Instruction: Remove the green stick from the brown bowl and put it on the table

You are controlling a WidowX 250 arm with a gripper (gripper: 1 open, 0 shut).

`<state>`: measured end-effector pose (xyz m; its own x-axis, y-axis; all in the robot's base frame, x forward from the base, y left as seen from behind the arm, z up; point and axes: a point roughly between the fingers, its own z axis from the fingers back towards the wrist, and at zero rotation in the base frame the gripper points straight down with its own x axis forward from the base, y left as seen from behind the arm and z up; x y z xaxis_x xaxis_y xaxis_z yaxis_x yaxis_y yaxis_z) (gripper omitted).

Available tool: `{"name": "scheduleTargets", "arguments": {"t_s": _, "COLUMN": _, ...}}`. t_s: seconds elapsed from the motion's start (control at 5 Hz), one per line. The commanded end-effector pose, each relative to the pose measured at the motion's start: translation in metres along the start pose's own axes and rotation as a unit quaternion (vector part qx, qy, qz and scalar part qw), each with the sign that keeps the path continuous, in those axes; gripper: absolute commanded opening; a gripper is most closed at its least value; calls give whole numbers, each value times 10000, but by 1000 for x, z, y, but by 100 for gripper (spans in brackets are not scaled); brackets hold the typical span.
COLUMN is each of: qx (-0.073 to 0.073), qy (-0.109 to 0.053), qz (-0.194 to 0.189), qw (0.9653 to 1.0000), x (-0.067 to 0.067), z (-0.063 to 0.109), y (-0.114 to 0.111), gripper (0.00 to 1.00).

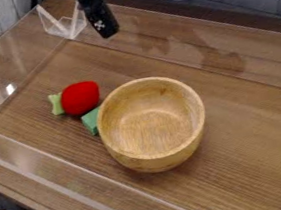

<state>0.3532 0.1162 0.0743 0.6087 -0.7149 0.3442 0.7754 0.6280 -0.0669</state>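
Observation:
The brown bowl [163, 155] stands in the middle of the table [255, 164], and nothing shows inside it. A green piece [91, 120], which looks like the green stick, lies on the table against the bowl's left wall. It lies beside a red ball [81, 94], with another green bit [55, 103] at the ball's left. My dark gripper [107, 28] hangs high over the far part of the table, well away from the bowl, pointing down. Its fingers look shut, with nothing seen between them.
Low clear acrylic walls [63, 191] edge the table on all sides. A clear bracket [59, 21] stands at the back wall just left of the gripper.

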Motion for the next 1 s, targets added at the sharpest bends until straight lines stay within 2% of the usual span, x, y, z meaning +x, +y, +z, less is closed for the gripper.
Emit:
{"name": "scheduleTargets", "arguments": {"t_s": 0.0, "qx": 475, "qy": -189, "qz": 306, "qw": 9982, "x": 0, "z": 18, "y": 19, "gripper": 0}}
{"name": "scheduleTargets", "arguments": {"t_s": 0.4, "qx": 378, "qy": -303, "qz": 213, "qw": 9986, "x": -3, "z": 8, "y": 28, "gripper": 0}}
{"name": "scheduleTargets", "arguments": {"t_s": 0.8, "qx": 234, "qy": -389, "qz": -113, "qw": 9989, "x": 9, "z": -3, "y": 15, "gripper": 0}}
